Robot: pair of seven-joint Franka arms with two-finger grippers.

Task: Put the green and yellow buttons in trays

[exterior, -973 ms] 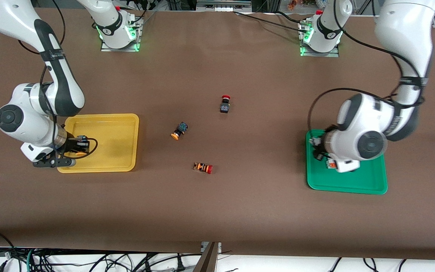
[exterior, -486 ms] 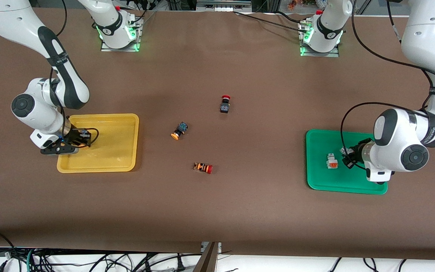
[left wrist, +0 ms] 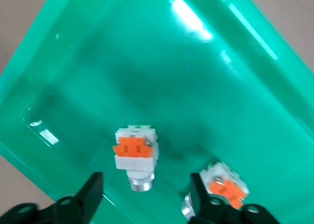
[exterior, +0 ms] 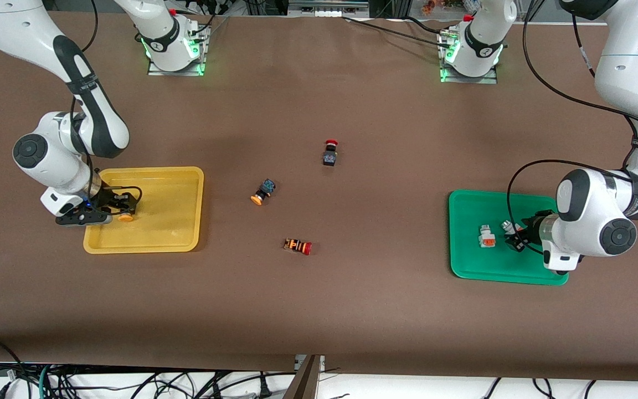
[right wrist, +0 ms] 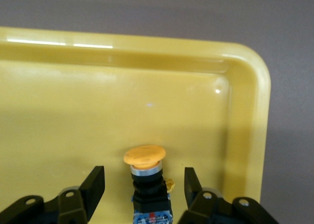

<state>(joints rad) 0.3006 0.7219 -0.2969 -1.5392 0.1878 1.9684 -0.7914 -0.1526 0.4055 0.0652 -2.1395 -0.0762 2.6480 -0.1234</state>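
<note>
1. Right gripper [right wrist: 142, 189] sits low in the yellow tray [exterior: 180, 230], fingers spread; an orange-capped button [right wrist: 146, 177] lies between them with gaps on both sides (not gripped).
2. Left gripper [left wrist: 144, 194] is low over the green tray [exterior: 466, 266], fingers spread, holding nothing.
3. One white-and-orange button [left wrist: 135, 153] lies in the green tray between the fingers; the second white-and-orange button [left wrist: 221, 187] lies right against one finger [left wrist: 198, 197] (contact unclear).
4. Another orange-capped button [exterior: 262, 192] is on the bare table [exterior: 352, 310] between the trays, nearer the yellow one.
5. Red-capped black button [exterior: 329, 152] and striped red-capped button [exterior: 298, 245] also lie on the table.
</note>
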